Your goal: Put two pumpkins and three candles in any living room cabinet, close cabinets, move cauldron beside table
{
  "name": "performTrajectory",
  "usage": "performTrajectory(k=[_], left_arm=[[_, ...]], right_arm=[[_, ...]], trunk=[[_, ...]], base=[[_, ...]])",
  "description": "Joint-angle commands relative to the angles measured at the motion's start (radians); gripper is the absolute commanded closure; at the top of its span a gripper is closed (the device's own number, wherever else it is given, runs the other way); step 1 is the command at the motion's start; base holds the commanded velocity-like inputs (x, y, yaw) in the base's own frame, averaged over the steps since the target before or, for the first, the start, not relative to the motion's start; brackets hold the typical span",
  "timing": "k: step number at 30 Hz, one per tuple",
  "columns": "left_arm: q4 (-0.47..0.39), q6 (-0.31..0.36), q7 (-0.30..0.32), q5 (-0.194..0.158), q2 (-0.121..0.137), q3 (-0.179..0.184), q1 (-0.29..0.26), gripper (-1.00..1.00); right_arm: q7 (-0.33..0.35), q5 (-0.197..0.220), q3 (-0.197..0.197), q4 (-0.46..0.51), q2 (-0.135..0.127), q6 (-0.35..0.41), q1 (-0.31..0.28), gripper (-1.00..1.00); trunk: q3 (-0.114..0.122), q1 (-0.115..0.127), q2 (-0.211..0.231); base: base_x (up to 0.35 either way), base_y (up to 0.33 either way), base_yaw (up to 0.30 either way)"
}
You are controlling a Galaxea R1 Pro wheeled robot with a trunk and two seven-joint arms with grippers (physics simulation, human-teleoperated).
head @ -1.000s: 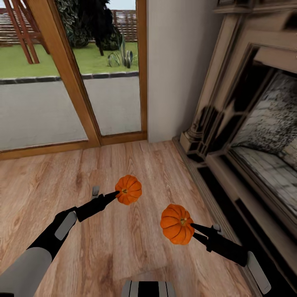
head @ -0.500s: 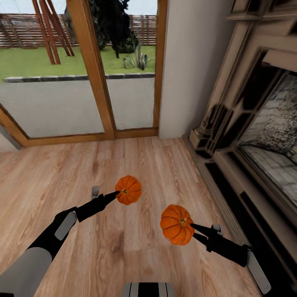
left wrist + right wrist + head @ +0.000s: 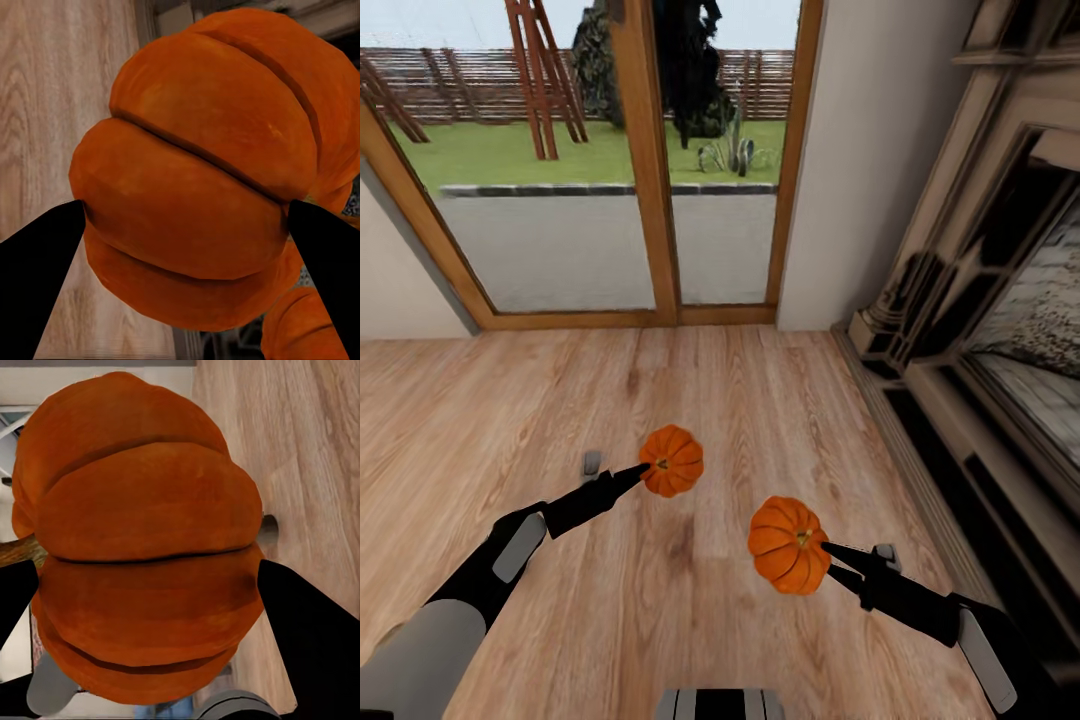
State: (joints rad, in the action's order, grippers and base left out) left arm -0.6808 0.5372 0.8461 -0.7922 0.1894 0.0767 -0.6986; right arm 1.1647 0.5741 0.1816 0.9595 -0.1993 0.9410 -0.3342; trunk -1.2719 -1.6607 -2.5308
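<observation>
Both pincers are loaded. On the left, my left pincer is clamped on one pumpkin, its black fingers pressing the ribbed sides in the left wrist view, held off the plank floor. Further right and nearer me, my right pincer is clamped on the other pumpkin, gripped the same way in the right wrist view. Far ahead stands a glazed garden door; at the far right is the ornate fireplace, which is no cabinet. I judge the task early: both pumpkins are picked up but not stowed, and candles, cabinet closing and cauldron all remain.
</observation>
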Motion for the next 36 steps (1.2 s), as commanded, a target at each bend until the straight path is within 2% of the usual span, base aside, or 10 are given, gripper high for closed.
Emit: performTrajectory(k=[1,20,34,36], left_arm=[[0.000,0.010,-0.001,-0.016,0.001,0.003,-0.001,1.00],[-0.001,0.010,0.005,-0.016,0.001,0.003,-0.001,1.00],[-0.003,0.010,0.005,-0.017,0.001,0.003,-0.001,1.00],[-0.003,0.010,0.005,-0.016,0.001,0.003,-0.001,1.00]], right_arm=[[0.002,0.009,0.001,0.001,0.000,0.011,0.000,1.00],[0.003,0.010,0.003,0.001,0.000,0.014,0.000,1.00],[0.003,0.010,0.002,0.001,0.000,0.014,0.000,1.00],[0.003,0.010,0.002,0.001,0.000,0.013,0.000,1.00]], trunk=[[0.001,0.001,0.000],[0.004,0.001,0.000],[-0.050,-0.006,-0.004],[-0.050,-0.006,-0.004]], base=[[-0.144,0.009,0.188],[-0.018,0.001,0.028],[0.000,0.000,0.000],[0.000,0.000,0.000]])
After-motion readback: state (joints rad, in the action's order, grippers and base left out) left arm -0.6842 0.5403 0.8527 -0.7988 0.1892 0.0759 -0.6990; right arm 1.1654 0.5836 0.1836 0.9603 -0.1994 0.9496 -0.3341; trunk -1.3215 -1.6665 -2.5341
